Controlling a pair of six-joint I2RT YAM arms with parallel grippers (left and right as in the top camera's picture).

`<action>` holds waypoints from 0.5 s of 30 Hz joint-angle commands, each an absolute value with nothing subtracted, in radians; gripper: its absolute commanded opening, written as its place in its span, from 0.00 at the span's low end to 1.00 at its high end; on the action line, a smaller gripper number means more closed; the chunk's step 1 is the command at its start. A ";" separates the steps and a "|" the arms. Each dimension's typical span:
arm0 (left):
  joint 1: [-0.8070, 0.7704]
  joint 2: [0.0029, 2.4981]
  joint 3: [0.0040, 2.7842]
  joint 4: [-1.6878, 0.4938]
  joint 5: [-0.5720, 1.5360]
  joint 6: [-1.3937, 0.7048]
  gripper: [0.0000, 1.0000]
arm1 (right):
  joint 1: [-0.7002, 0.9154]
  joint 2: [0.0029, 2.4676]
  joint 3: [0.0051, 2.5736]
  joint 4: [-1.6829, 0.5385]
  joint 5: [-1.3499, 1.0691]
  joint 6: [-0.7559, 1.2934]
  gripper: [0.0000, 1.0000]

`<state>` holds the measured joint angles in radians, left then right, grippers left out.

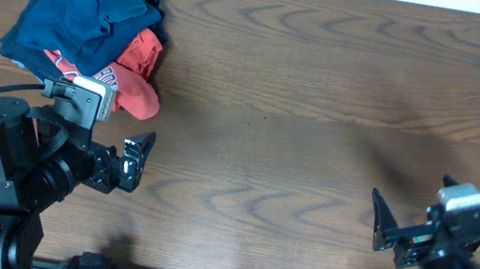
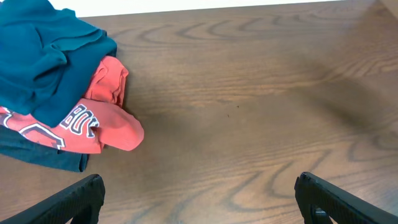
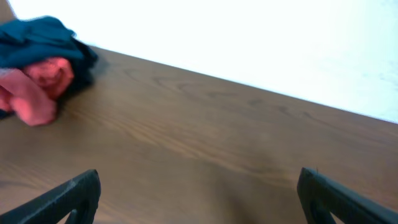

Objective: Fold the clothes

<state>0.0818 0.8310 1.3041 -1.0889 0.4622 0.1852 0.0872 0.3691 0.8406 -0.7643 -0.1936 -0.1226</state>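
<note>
Plainly nothing is folded yet: the clothes lie heaped just ahead-left of the left gripper, well apart from the right gripper, both spread wide and empty, so the next move probably calls for pulling the blue T-shirt off the top.

Blue T-shirt: plain medium blue, teal-tinged in left wrist view, top of far-left pile.
Red tee: coral red, white lettering with dark outline.
Navy garment: plain dark navy, showing under red tee.
Table: dark brown wood, wavy grain pattern.
Left gripper, right gripper: black fingers.
Wall beyond far edge: white.
</note>
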 commanded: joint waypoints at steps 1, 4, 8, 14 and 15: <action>0.077 0.833 1.313 -1.089 0.451 0.202 0.98 | 0.051 0.259 0.696 -0.721 -0.183 -0.173 0.99; 0.077 0.833 1.313 -1.089 0.451 0.202 0.98 | 0.037 0.144 0.566 -0.676 -0.186 -0.173 0.99; 0.077 0.833 1.313 -1.089 0.451 0.202 0.98 | 0.037 0.022 0.421 -0.596 -0.205 -0.173 0.99; 0.077 0.833 1.313 -1.089 0.451 0.202 0.98 | 0.040 0.005 0.284 -0.392 -0.247 -0.173 0.99; 0.077 0.833 1.313 -1.089 0.451 0.202 0.98 | 0.040 0.005 0.265 -0.354 -0.247 -0.173 0.99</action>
<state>0.0818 0.8322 1.3041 -1.0897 0.4599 0.1852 0.0433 0.0162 0.2993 -0.3927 -0.2188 -0.1638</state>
